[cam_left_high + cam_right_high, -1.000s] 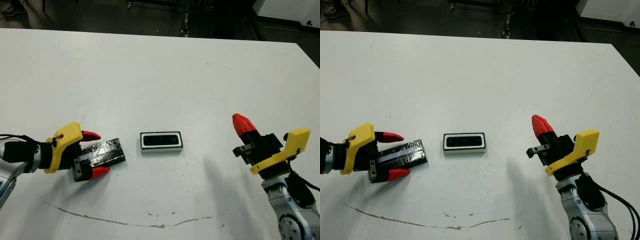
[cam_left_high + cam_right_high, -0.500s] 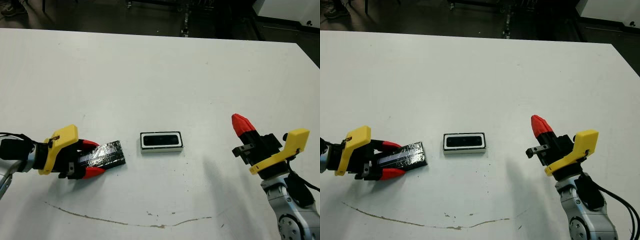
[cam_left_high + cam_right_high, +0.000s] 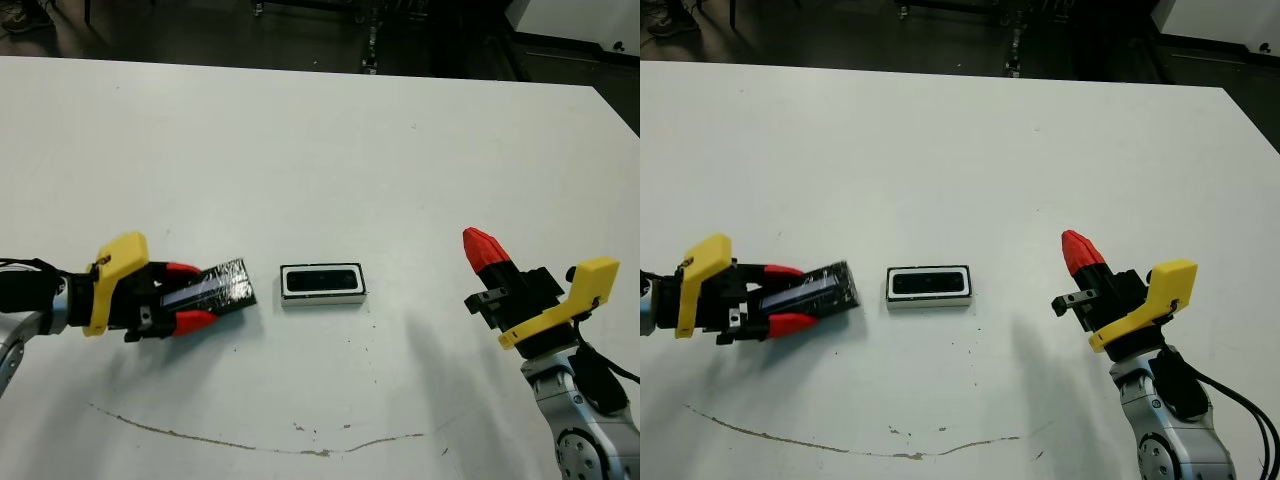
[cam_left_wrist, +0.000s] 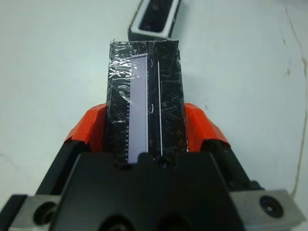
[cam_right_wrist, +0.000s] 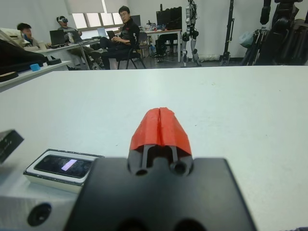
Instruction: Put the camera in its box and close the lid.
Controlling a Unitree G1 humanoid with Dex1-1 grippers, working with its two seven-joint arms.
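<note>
The lid [image 3: 222, 286], glossy black with a pale stripe, sits between the red fingers of my left gripper [image 3: 198, 294], which is shut on it; its free end is tilted up off the table and points at the box. The box [image 3: 322, 297] lies a short way right of the lid, at the table's middle. The camera [image 3: 322, 280] lies flat inside it, its dark, glossy face showing in the right wrist view [image 5: 67, 164]. My right gripper [image 3: 481, 248] hovers shut and empty to the right of the box. The left wrist view shows the lid [image 4: 144, 86] gripped by its long sides.
A thin brown curved mark [image 3: 250, 440] runs across the table near its front edge. Beyond the table's far edge, the right wrist view shows seated people [image 5: 122, 29] at desks and equipment stands.
My left gripper went from open around the lid to shut on it. The lid's free end has risen and shifted slightly towards the box. The right arm has stayed put.
</note>
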